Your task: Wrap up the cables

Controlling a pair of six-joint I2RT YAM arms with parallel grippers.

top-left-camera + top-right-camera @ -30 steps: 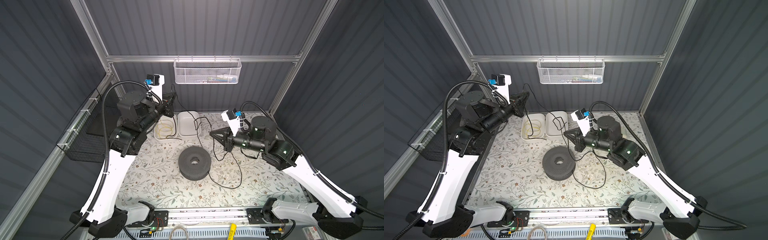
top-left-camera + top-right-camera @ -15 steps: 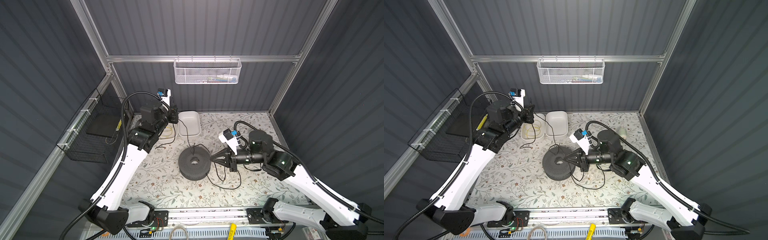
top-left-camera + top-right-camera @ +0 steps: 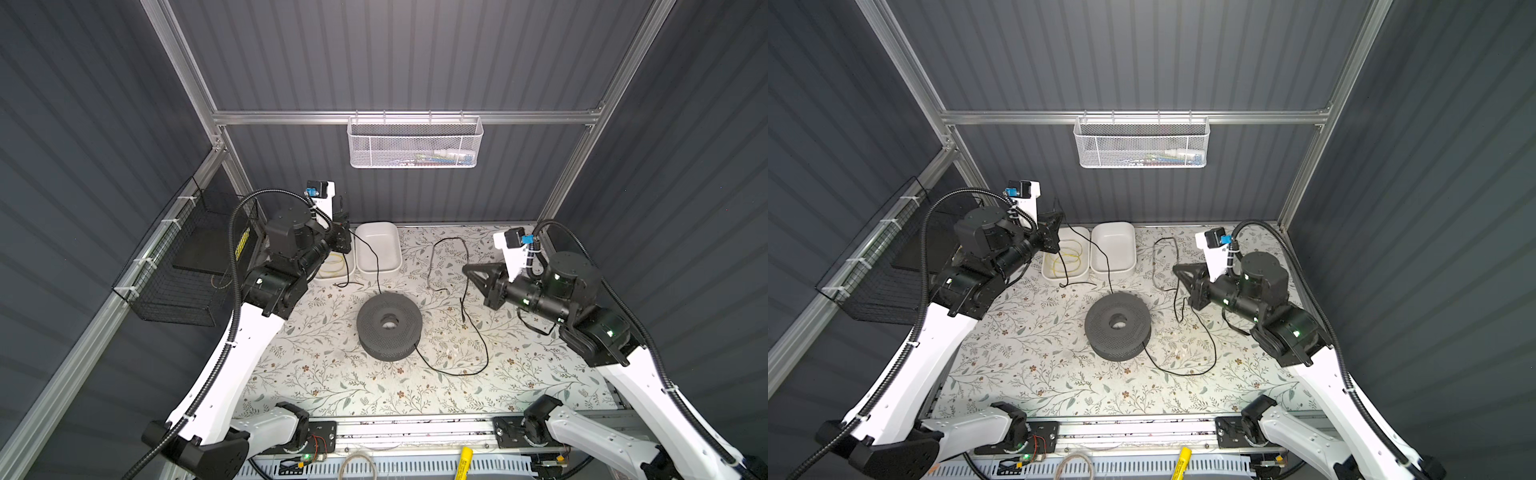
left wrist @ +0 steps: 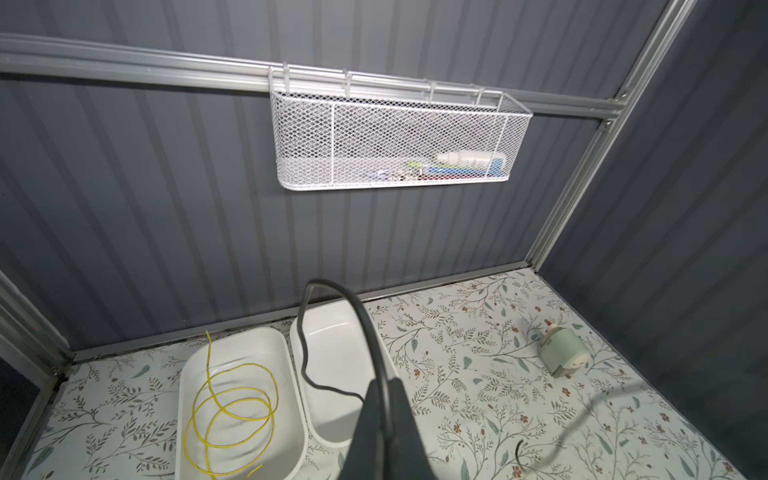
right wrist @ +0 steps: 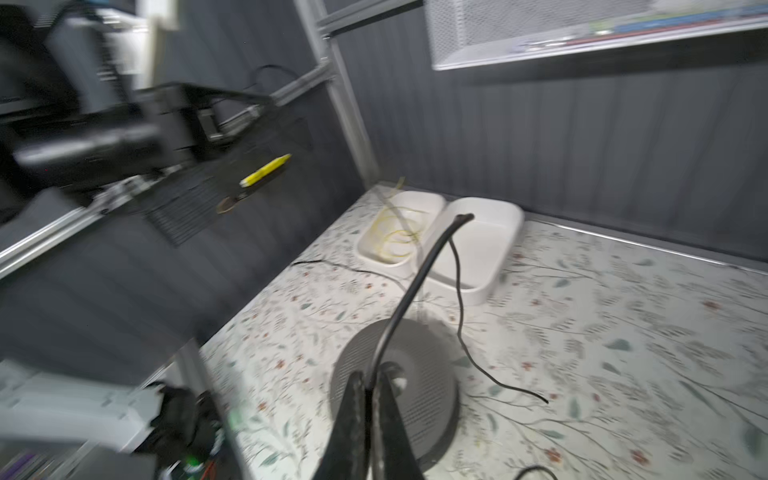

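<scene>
Cable (image 4: 368,328) pinched by L fingers (image 4: 365,436); R fingers (image 5: 347,424) clenched on it too.

Even, diffuse light from above: the table (image 3: 332,374) reads bright, the ribbed walls (image 3: 415,54) dim, shadows faint. Top views and left wrist view are sharp; frame rails (image 4: 124,65) bow toward edges. Right wrist view is motion-smeared, the right claw (image 5: 376,374) soft.
</scene>
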